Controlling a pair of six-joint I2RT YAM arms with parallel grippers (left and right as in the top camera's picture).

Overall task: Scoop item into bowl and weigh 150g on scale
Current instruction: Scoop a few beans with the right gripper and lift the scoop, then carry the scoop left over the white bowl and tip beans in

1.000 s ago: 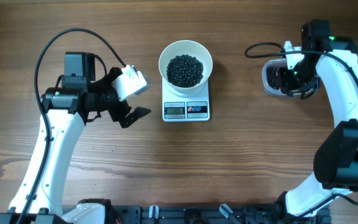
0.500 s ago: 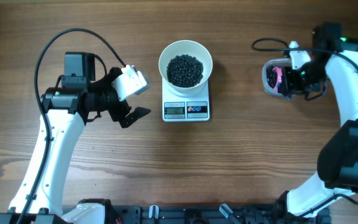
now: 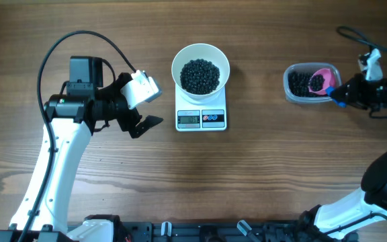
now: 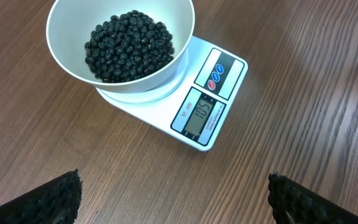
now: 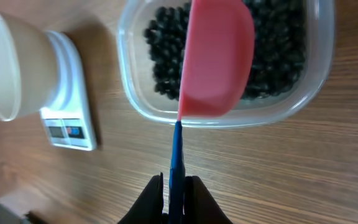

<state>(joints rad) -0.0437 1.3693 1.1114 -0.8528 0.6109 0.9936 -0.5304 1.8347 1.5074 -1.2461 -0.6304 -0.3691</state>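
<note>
**Hidden or unclear.** In the left wrist view only the dark, rough tips of the left hand (image 4: 176, 202) show, cut off at the lower corners. The right arm runs off the frame edge overhead. The right wrist view shows the scoop (image 5: 216, 59) from its back, so its load cannot be told. The digits on the display (image 4: 201, 115) are lit but too tilted to read surely.

**Materials and shapes.**
- Worktop (image 3: 281, 175): brown wood grain.
- Item (image 4: 129, 46): small matte black beans, heaped in the round, smooth white bowl (image 4: 67, 43).
- Scale (image 4: 225, 81): flat white rectangle under the bowl, just ahead of the left hand.
- Tub (image 5: 129, 74): clear plastic with rounded corners, holding more beans, just beyond the right hand's fingertips.
- Scoop: pink cup on a thin blue handle (image 5: 176, 155), held over the tub's near rim.

**Hands.** The left hand is spread wide and holds nothing. The right hand (image 5: 176, 202) is pinched narrow on the handle.

**View differences.** Only the overhead view shows both hands, well apart. The right wrist view shows the bowl and scale far to the hand's left.
</note>
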